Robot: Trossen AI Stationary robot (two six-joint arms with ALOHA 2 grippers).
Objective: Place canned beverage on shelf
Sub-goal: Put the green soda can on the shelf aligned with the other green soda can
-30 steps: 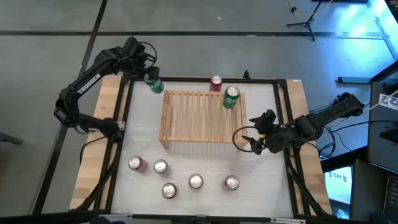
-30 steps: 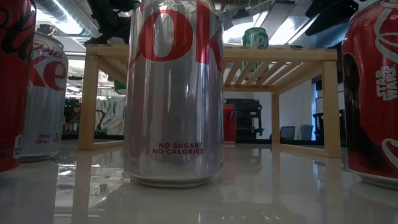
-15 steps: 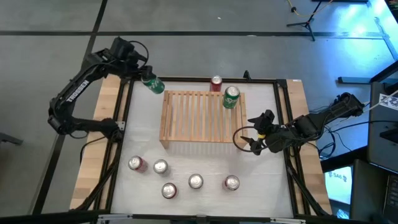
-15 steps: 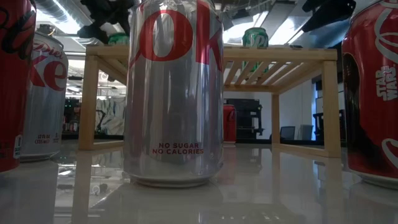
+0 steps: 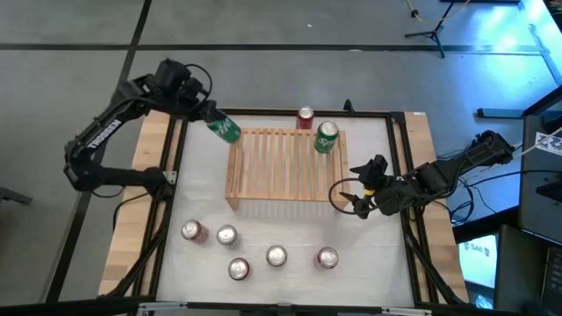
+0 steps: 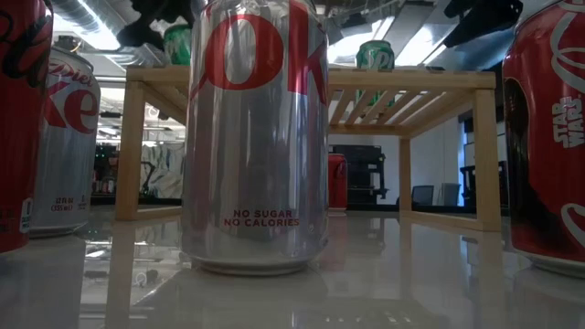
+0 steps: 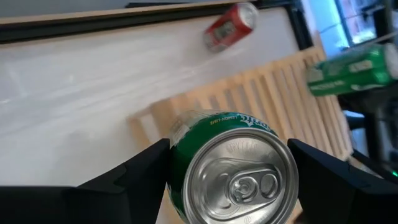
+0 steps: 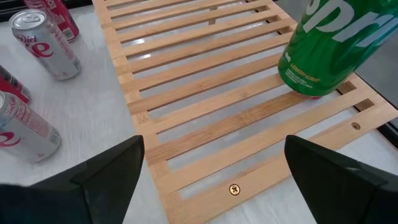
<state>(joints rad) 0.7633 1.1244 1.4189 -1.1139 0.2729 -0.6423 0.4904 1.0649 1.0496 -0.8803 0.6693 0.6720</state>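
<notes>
The light wooden slatted shelf (image 5: 285,165) stands mid-table on its short legs. A green can (image 5: 327,137) stands upright on its far right part. My left gripper (image 5: 209,114) is shut on a second green can (image 5: 223,128) in the air by the shelf's far left corner; in the low view this can (image 6: 176,41) shows above the shelf top. A red can (image 5: 305,118) stands on the table behind the shelf. My right gripper (image 5: 360,190) is open and empty, raised above shelf-top height by the shelf's right end. My left gripper pinches the green can's side wall just below its top rim (image 7: 177,152) between its two fingers (image 7: 134,180), one on each side. The fingers come from the table's far left, slanting down. The can is lifted clear and tilted, its lid toward the wrist and its bottom toward the shelf.
Several red and silver cola cans (image 5: 239,268) stand in a loose group near the table's front edge, with bare table between them and the shelf. A black frame (image 5: 180,140) runs round the white tabletop. Most of the shelf's slats are bare.
My left gripper has carried the green can from beyond the table's far left toward the shelf's far left corner. The can has risen to above the shelf top and has tipped further, its bottom toward the shelf.
</notes>
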